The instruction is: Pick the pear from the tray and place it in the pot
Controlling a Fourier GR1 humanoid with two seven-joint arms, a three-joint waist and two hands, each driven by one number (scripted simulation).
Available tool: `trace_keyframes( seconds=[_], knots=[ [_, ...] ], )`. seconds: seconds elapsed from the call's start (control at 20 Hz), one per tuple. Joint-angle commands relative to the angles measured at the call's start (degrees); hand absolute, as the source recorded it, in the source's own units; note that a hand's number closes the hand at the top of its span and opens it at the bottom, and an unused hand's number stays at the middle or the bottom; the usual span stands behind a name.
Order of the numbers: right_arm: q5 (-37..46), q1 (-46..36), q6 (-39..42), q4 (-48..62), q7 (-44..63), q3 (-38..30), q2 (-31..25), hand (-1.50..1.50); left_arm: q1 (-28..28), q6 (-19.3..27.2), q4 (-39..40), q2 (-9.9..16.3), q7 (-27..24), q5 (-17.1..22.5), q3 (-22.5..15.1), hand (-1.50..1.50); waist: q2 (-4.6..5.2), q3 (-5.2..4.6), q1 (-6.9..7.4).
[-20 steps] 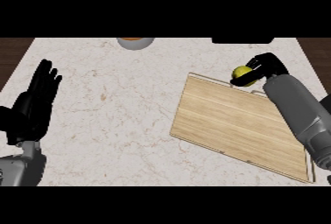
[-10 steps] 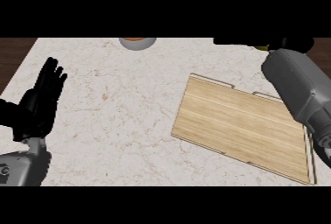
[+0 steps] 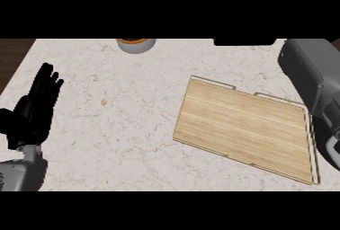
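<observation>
the wooden tray (image 3: 246,130) was seen at the right centre of the frame, lying flat on the marble counter (image 3: 119,117), and nothing was seen on its boards. the pear could not be found anywhere in the picture. the right forearm (image 3: 315,76) was stretched along the right edge of the frame up to the top, and the right hand was not shown at all, so it could not be told whether its fingers were closed on something or not.

the left hand (image 3: 36,105) was resting at the left edge of the frame, with the fingers straight and held upward, and nothing was held in it.

at the top of the frame, a little left of the middle, the lower part of a grey round vessel with an orange inside (image 3: 136,44) was visible; it was probably the pot, well apart from the tray.

as a judgement, the carrying step was in hand: the pear was most likely lifted from the tray already. for the next move, the right arm would need to be brought toward the upper left, over the pot, and lowered before the fingers are opened.
</observation>
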Motion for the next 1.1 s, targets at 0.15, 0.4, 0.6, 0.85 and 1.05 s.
trace_keyframes(
  seconds=[0.15,0.4,0.6,0.85,1.05],
  knots=[
    [-0.3,3.1,-8.8,0.5,8.3,-0.7,-2.0,1.50,2.3,-0.7,1.3,0.1,-1.6,0.6,1.7,0.00,-0.40,0.06,-2.07],
    [-3.7,5.9,-11.4,-1.5,2.5,-4.3,-6.6,1.50,-0.3,0.6,-1.3,1.3,3.0,0.5,2.2,0.00,-0.69,0.14,-2.99],
    [-5.6,11.6,-18.3,-4.9,-1.3,-6.5,-10.3,1.50,0.5,2.1,-2.9,-0.8,3.2,-1.1,0.3,0.00,-0.36,0.19,-2.25],
    [0.5,18.9,-2.8,0.4,3.8,-0.8,-16.4,1.50,1.9,0.8,-3.6,-0.6,1.5,-0.9,0.3,0.00,-0.11,0.02,-1.78],
    [-0.2,23.0,-4.8,0.4,4.0,-2.0,-15.7,1.50,1.9,2.0,-4.8,-1.7,2.3,-2.5,-1.0,0.00,0.16,0.11,-0.68]
  ],
)
